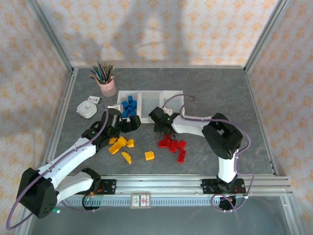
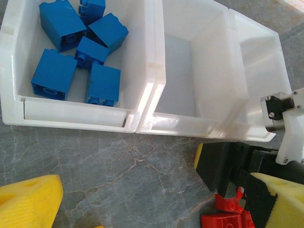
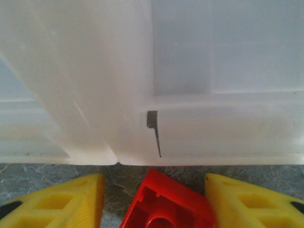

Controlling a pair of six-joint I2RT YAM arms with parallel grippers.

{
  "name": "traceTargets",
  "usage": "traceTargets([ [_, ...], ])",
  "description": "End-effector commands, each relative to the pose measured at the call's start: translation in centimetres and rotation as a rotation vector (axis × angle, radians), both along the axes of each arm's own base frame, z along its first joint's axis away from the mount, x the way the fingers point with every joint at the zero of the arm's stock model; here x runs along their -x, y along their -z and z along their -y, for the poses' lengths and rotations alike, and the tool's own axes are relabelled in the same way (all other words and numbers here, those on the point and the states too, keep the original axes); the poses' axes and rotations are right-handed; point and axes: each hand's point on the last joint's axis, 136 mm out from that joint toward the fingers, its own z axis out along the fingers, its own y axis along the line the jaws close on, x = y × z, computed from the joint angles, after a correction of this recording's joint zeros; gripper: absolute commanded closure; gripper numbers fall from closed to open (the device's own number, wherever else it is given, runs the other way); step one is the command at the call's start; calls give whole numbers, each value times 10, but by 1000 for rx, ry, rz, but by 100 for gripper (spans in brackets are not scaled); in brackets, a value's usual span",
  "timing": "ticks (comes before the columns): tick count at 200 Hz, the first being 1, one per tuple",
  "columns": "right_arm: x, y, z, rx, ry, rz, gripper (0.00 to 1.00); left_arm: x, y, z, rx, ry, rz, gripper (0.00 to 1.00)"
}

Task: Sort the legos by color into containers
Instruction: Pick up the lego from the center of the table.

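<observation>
At the left end of the table (image 1: pixel 220 93) a pink cup of pencils (image 1: pixel 106 85) is standing behind a white round thing (image 1: pixel 86 108). I am holding my left gripper (image 1: pixel 132 123) with its fingers spread wide and nothing between them, just in front of the containers (image 1: pixel 149 105). It is facing the left bin, where the blue legos (image 2: pixel 71 52) are lying in a heap. Nearer to me, the yellow legos (image 1: pixel 122 144) are lying scattered on the table. Further right, the red legos (image 1: pixel 173 144) are lying in a cluster in front of the bins. I am hanging my right gripper (image 1: pixel 164 129) over that cluster, close against the bins' front wall. Its yellow fingers (image 3: pixel 251 199) are standing apart on either side of one red lego (image 3: pixel 166 204); table is showing between the left finger and the brick, so I am not clamping it.
</observation>
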Motion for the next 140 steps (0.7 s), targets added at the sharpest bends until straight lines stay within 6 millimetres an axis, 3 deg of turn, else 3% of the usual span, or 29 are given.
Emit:
traceTargets([
  [1,-8,0,-14,-14,-21,35,50,-2,-4,-3,6,-24,22,1],
  [75,-5,-4,-16,-20,-52,33,73,-2,-5,-3,8,-24,22,1],
  [140,-5,-61,-32,-136,-112,86,74,-2,-24,-19,12,-82,51,1],
])
